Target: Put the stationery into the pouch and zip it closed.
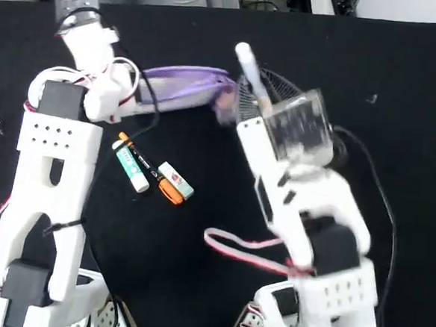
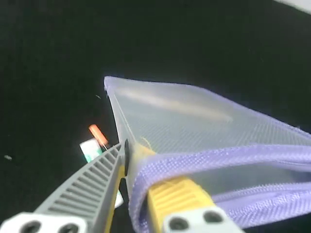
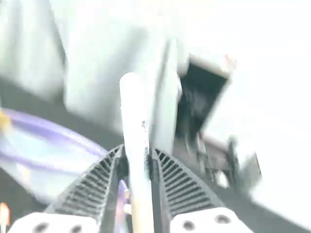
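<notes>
1. The left gripper is clenched on the left edge of the purple pouch, upper centre of the high view; the pouch runs left-right.
2. The right gripper grasps a white pen just right of the pouch's right end, so this arm looks the nearer one for putting it in.
3. Markers lie below the pouch on the bench.

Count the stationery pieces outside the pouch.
4. Three lie together on the table: a green-and-white stick, a black-and-orange pen and a small eraser. A white pen is clamped in the right gripper. The pouch may hide more.
</notes>
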